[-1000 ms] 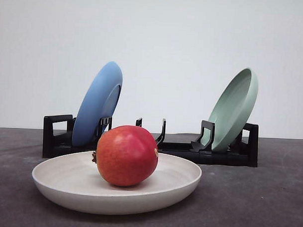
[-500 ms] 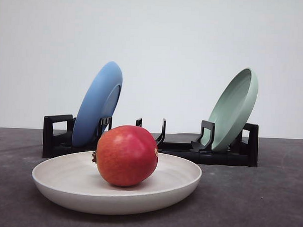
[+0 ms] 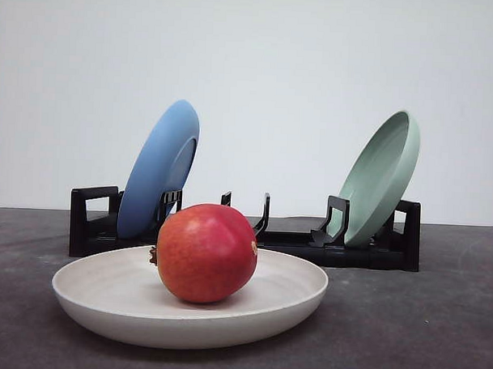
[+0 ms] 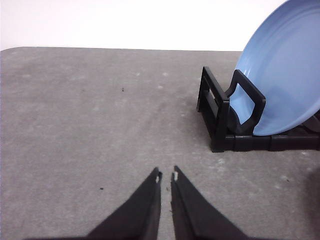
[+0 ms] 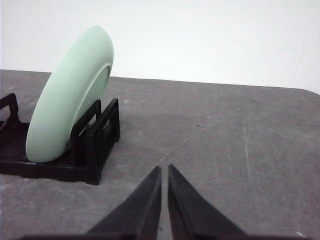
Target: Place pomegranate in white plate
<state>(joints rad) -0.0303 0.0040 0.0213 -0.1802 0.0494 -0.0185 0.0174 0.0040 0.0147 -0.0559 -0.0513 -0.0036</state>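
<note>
One pomegranate (image 3: 206, 253) is seen lying in the white plate (image 3: 89, 296), near its middle (a small dark nub juts from the fruit's left end). The skin is smooth and red, blushing orange on the left. Behind, a black rack (image 3: 90, 219) holds two tilted plates: a blue plate (image 3: 160, 167) at the left end and a pale green plate (image 3: 382, 176) at the right. The left gripper (image 4: 166, 176) and the right gripper (image 5: 164, 169) are held nearly closed on nothing, above bare table (image 4: 90, 120).
</note>
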